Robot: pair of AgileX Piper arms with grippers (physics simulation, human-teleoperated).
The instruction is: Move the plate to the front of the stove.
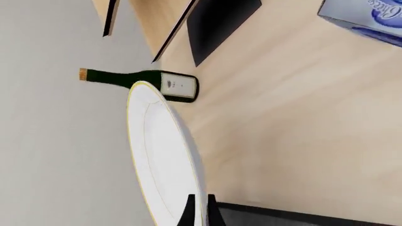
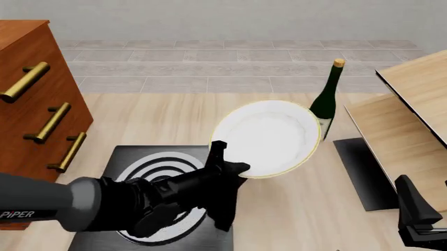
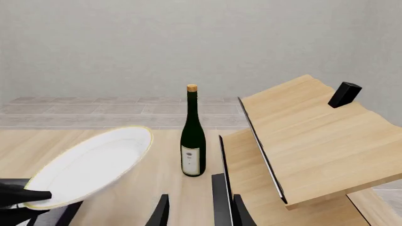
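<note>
The white plate with a thin gold rim is held tilted in the air, above the table beyond the stove's far right corner. My left gripper is shut on its near rim, and the left wrist view shows both fingers clamping the plate edge. The stove, a black slab with silver rings, lies under the left arm. From the right wrist view the plate hangs left of a wine bottle. My right gripper is open and holds nothing, low at the front right.
A green wine bottle stands upright just right of the plate. A plain dark panel lies on the table beside a wooden shelf unit. A brown dresser stands at the left. A blue box shows in the left wrist view.
</note>
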